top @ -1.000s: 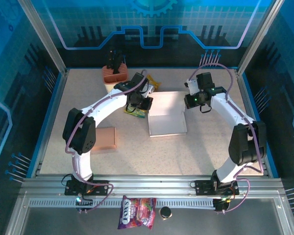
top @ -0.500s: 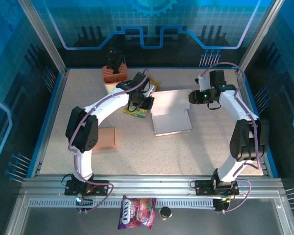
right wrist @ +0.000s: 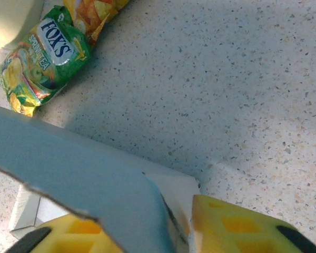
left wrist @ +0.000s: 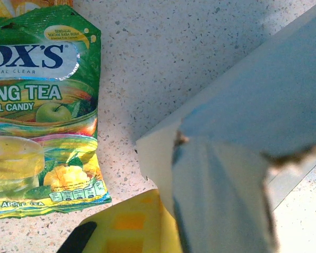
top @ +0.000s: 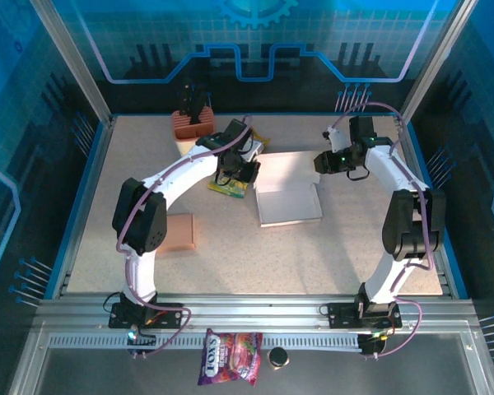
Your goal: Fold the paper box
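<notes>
Left gripper [top: 246,170] clamped tight on a raised flap at the far-left corner of the paper box [top: 290,206], which sits mid-way across the table [top: 313,255] between both arms. Right gripper [top: 319,162] at the box's far-right corner, yellow fingers [right wrist: 237,226] either side of another raised flap; cannot tell whether they pinch it. Green candy bag [top: 228,188] lies just left of the box.

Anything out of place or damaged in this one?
Yes. A red candy bag and a small dark round thing lie off the table, beyond its near edge. The box sits askew, and its flap edge looks ragged and brownish in both wrist views, as if torn.
</notes>
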Robot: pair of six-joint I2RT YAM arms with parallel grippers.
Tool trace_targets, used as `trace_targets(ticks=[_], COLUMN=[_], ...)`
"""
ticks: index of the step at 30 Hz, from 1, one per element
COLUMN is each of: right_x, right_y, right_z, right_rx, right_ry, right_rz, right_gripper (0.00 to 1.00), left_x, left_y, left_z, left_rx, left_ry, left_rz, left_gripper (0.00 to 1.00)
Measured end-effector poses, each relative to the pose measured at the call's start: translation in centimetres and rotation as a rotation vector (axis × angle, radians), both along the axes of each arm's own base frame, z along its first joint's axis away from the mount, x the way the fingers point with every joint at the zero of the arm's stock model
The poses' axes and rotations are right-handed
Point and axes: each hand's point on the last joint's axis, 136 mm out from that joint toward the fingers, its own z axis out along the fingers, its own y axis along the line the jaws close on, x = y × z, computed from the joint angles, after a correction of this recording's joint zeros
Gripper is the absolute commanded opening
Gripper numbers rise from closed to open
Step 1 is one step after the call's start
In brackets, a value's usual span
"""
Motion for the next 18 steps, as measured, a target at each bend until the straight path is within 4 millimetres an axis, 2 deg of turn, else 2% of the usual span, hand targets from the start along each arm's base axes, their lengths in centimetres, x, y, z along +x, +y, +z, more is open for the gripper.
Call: trace_targets(ticks=[5, 10, 15, 18], right_x=[0.20, 0.39, 0.85, 0.81], right_y=[-0.20, -0.59, -0.75, -0.72], right_z=[0.06, -0.28, -0.41, 0.24], right_rx=[-0.019, -0.075, -0.159, -0.199], right_ry=[-0.008, -0.010, -0.029, -0.054], right_rz=[-0.004, -0.026, -0.063, -0.101], right_gripper=[0.10, 0.00, 0.00, 0.00], left_x=[0.16, 0.42, 0.49, 0.53], left_y=[-0.12, -0.36, -0.53, -0.72], left_z=[-0.14, 0.03, 0.11, 0.00], left_rx=[-0.001, -0.008, -0.018, -0.032], left_ry=[0.002, -0.002, 0.004, 0.020], left_rz=[-0.001, -0.002, 0.005, 0.026], left_gripper=[0.00, 0.00, 0.00, 0.00])
